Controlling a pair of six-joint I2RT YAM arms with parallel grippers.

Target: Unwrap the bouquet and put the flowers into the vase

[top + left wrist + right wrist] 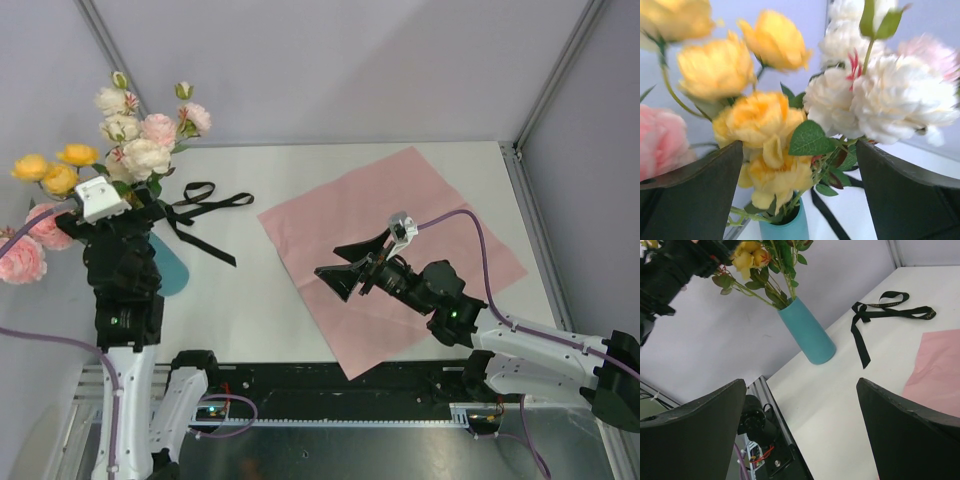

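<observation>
Left fingers (690,195) spread, flowers (760,120) in vase (787,230) between

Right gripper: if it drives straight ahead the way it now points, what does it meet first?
Probably the flowers or the teal tapered vase standing further along that line; depth is unclear.

No text, brand, number or sign can be read in any of the views. In the right wrist view the black ribbon (890,314) lying on the white counter (840,405) has a few small pale marks along its band. They are too small and blurred to tell if they are letters.
</observation>
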